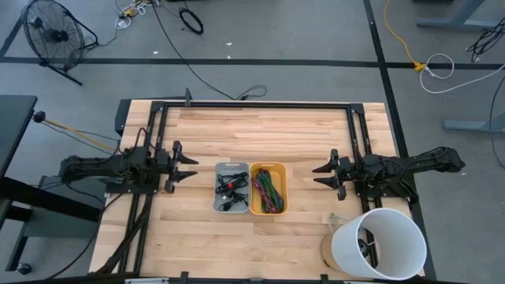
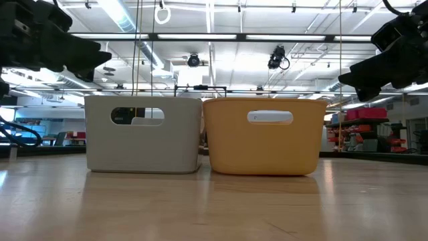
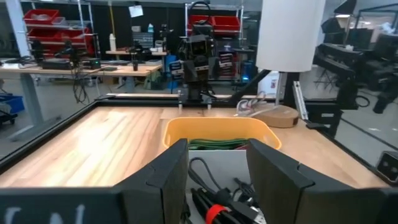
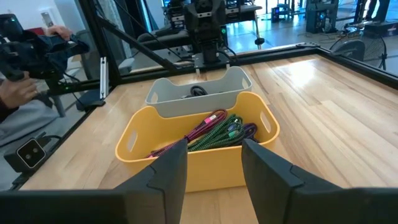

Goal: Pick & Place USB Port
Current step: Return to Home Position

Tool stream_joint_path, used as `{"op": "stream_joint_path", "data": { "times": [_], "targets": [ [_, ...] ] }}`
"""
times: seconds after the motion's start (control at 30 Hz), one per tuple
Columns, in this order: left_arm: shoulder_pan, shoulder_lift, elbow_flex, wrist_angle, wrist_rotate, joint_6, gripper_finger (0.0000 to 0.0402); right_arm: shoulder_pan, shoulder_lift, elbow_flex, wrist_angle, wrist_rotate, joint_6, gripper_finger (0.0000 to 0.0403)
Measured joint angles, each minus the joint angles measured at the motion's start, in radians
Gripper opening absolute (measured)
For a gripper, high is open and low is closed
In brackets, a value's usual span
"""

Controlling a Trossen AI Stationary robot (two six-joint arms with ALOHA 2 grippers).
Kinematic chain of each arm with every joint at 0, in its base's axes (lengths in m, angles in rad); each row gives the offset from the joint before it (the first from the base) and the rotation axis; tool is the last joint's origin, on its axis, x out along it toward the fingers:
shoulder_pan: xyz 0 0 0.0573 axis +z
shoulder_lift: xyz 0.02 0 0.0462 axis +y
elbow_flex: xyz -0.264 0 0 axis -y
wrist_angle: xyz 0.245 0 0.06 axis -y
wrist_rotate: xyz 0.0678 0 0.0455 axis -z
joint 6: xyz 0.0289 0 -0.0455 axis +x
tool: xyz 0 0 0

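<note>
Two small bins stand side by side mid-table. The grey bin (image 1: 231, 188) holds black USB cables and plugs (image 3: 214, 199), one with a red part. The yellow bin (image 1: 268, 188) holds green and purple braided cables (image 4: 217, 130). My left gripper (image 1: 189, 167) hovers open to the left of the grey bin, pointing level at it, with nothing between its fingers (image 3: 168, 174). To the right of the yellow bin, my right gripper (image 1: 319, 175) hovers open, also empty. Both stay above the table and clear of the bins.
A white cylinder (image 1: 379, 243) rests on a round wooden base near the table's front right corner. A black frame (image 1: 252, 105) runs along the far edge and both sides. Bare wood lies in front of and behind the bins. A person's hand (image 4: 18, 93) shows beyond the table.
</note>
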State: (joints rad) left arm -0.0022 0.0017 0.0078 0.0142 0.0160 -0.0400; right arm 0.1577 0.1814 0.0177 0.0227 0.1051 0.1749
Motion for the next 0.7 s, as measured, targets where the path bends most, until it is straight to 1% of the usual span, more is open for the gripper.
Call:
{"op": "stream_joint_path", "data": {
  "times": [0.17, 0.4, 0.63, 0.7],
  "targets": [
    [0.0, 0.0, 0.0, -0.003, -0.013, 0.005, 0.017, 0.0, 0.0, 0.0, 0.0, 0.0, 0.0, 0.0154],
    [-0.003, 0.009, 0.0, 0.004, 0.005, -0.006, 0.017, 0.0, 0.0, 0.0, 0.0, 0.0, 0.0, 0.0154],
    [-0.003, 0.01, -0.002, 0.075, 0.009, -0.008, 0.017, 0.0, 0.0, 0.001, 0.0, 0.0, 0.0, 0.0154],
    [-0.003, 0.011, -0.002, 0.073, 0.009, -0.008, 0.017, 0.0, 0.0, 0.001, 0.0, 0.0, 0.0, 0.0154]
  ]
}}
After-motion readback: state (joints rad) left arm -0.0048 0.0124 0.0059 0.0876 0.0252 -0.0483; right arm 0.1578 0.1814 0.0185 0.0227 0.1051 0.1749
